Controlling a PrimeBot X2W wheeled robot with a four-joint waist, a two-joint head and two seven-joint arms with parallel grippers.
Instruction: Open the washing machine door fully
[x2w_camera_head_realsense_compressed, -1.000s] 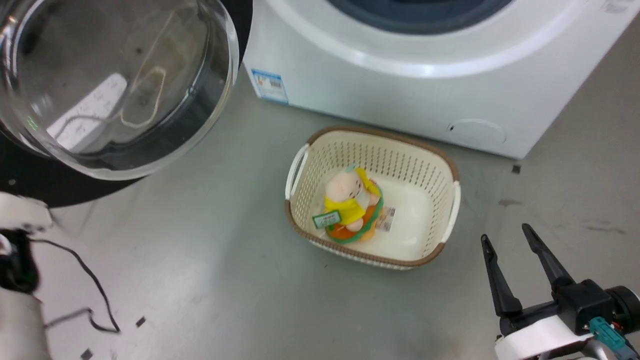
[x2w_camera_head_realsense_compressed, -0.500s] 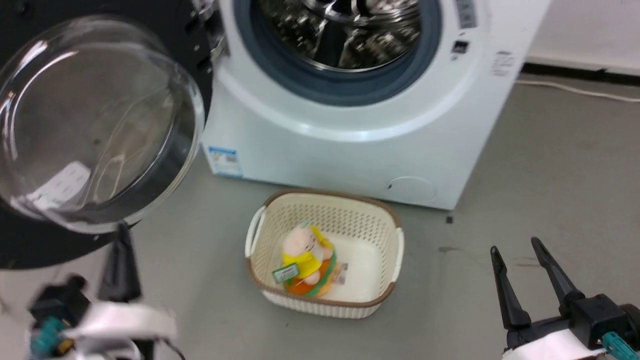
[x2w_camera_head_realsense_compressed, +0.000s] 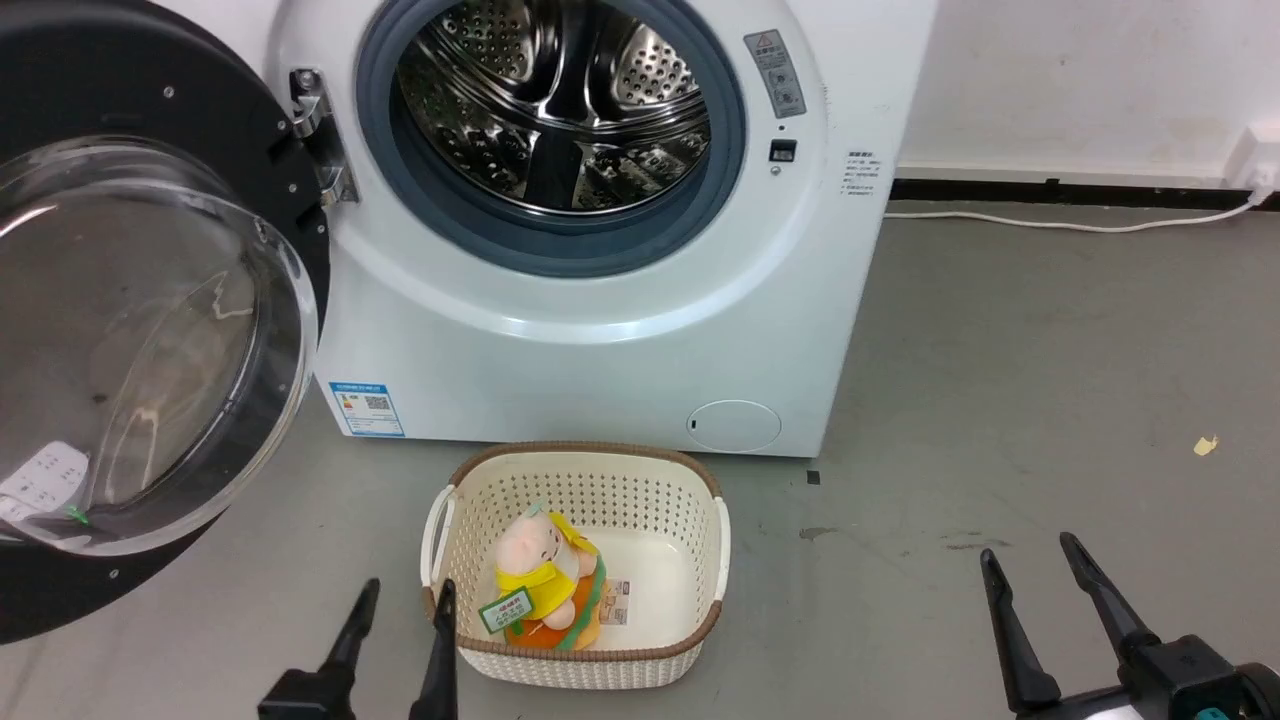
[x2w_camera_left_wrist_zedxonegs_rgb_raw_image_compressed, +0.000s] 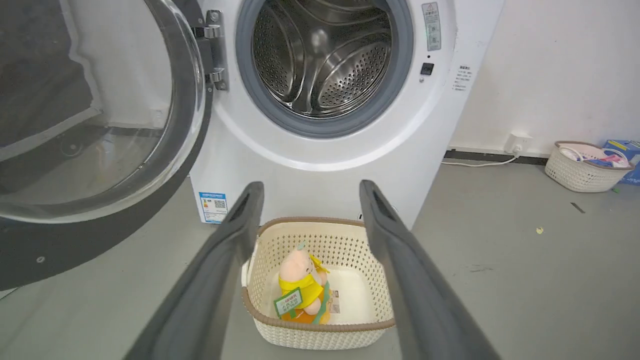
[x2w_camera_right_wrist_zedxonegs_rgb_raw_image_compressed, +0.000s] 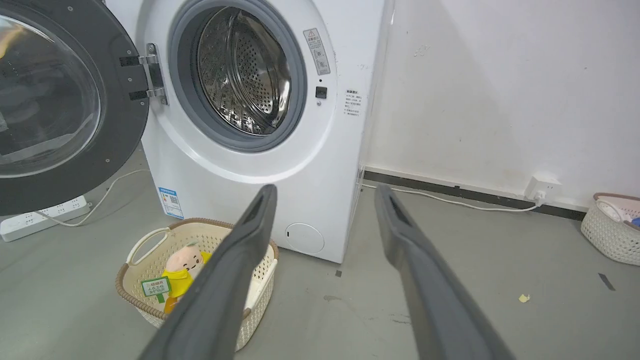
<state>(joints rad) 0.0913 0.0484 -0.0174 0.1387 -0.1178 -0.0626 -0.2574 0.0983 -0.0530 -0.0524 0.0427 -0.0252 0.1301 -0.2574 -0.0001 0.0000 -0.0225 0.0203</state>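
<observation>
One washing machine (x2w_camera_head_realsense_compressed: 600, 370) is seen, with one washing machine door (x2w_camera_head_realsense_compressed: 120, 60) swung wide to the left on its hinge (x2w_camera_head_realsense_compressed: 320, 135), clear of the bare steel drum (x2w_camera_head_realsense_compressed: 560, 110). Two baskets are counted: a cream basket (x2w_camera_head_realsense_compressed: 580, 452) on the floor just before the machine, with a single plush toy (x2w_camera_head_realsense_compressed: 545, 580) in it, and a second basket (x2w_camera_left_wrist_zedxonegs_rgb_raw_image_compressed: 582, 172) well apart by the wall. One small round flap (x2w_camera_head_realsense_compressed: 735, 425) is set low on the front panel, and one power strip (x2w_camera_right_wrist_zedxonegs_rgb_raw_image_compressed: 42, 217) lies on the floor under the door.

Two tools are shown. The left tool (x2w_camera_head_realsense_compressed: 410, 585) is held with its fingers spread apart and nothing between them, just beside the cream basket's left wall. The right tool (x2w_camera_head_realsense_compressed: 1028, 547) is likewise parted and empty, over bare floor to the right.

The door is cut off by the left edge of the head view, and both tools' bodies by the bottom edge. The second basket's contents are white, pink and blue items.

Since half a second ago the whole head view has shifted, so the camera was moved: far more of the drum is now shown. The left tool, blurred then, is now sharp.
</observation>
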